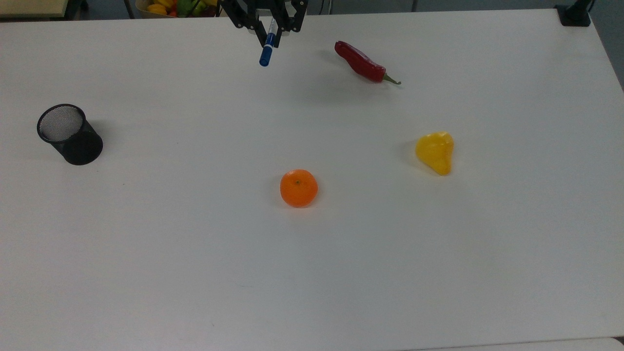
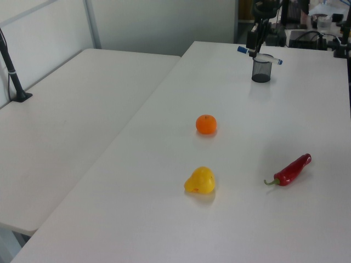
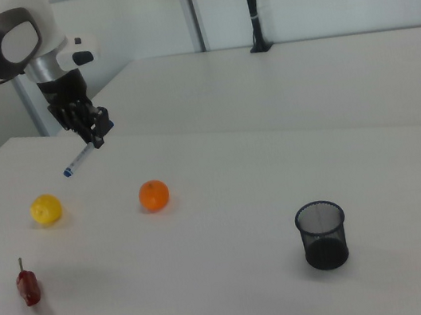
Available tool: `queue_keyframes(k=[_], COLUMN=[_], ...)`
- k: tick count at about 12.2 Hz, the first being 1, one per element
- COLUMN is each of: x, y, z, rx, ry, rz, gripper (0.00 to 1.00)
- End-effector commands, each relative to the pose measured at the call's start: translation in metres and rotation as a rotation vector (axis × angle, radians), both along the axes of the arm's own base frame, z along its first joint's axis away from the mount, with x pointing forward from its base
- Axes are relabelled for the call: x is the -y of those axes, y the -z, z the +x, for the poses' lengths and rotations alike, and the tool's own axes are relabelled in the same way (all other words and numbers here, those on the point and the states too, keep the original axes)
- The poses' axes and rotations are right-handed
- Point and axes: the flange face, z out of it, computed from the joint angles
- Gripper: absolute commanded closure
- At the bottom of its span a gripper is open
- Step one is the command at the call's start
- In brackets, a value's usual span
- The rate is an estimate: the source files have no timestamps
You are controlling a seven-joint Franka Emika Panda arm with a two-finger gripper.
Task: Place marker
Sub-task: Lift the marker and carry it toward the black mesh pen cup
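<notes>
Pinching marker, fingers closed, above table.

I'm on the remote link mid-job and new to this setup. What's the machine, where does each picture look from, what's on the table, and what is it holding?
It is a single robot arm whose gripper has two fingers. Three fixed cameras watch it: the top view looks down on the white table, and the left view and right view look across it from opposite sides. The gripper holds the marker in the air, with the fingers shut on it. On the table lie an orange, a yellow pear-shaped fruit and a red chilli. A black mesh cup stands upright apart from them, with nothing visible inside it in the top view.
</notes>
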Motion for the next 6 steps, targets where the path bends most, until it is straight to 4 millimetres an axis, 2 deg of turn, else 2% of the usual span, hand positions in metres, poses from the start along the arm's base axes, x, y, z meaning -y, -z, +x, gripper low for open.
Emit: queue_keyframes(k=[1,3,5,6], x=[0.033,0.071,0.125,0.161], y=[-0.009,-0.015,-0.018,-0.016], z=[0.003,0.014,0.02,0.022], rx=[0.04,0.139,0.214,0.254], ry=[0.034,0.101,0.161,0.193], rz=[0.007,0.001,-0.057,-0.089], gripper=[1.0,1.0,1.0,1.0])
